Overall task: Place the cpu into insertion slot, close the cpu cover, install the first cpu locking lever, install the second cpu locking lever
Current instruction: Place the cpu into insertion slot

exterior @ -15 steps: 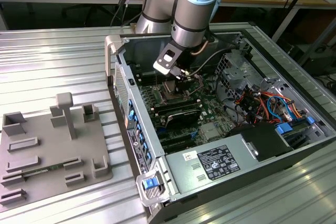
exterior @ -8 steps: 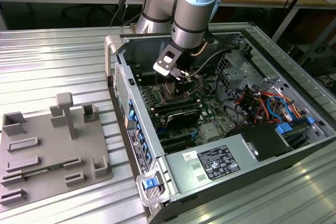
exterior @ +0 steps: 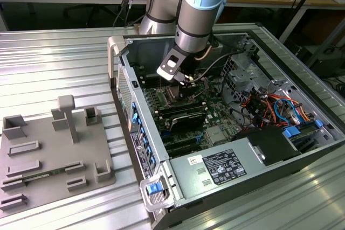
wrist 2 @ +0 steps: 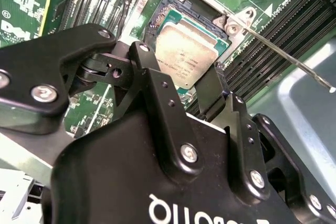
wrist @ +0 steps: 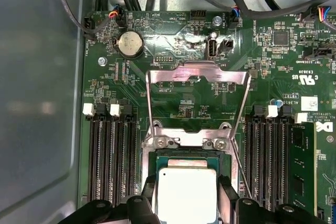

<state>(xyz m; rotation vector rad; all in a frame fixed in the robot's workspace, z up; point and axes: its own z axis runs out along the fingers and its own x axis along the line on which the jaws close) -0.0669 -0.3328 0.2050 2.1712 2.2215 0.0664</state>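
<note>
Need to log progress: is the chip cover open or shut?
Open: in the first wrist view the cover is swung back from the socket, chip uncovered.

The square silver-grey metal cpu looks smooth and matt; the silver metal cpu cover gleams; the green circuit board is glossy.

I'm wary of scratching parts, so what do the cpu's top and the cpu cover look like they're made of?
The top of the cpu looks like matte silver-grey metal, judging by its dull, even sheen. The cpu cover appears to be thin polished sheet metal, perhaps steel, going by its bright reflections and bent edges. The exact alloy can't be told.
</note>
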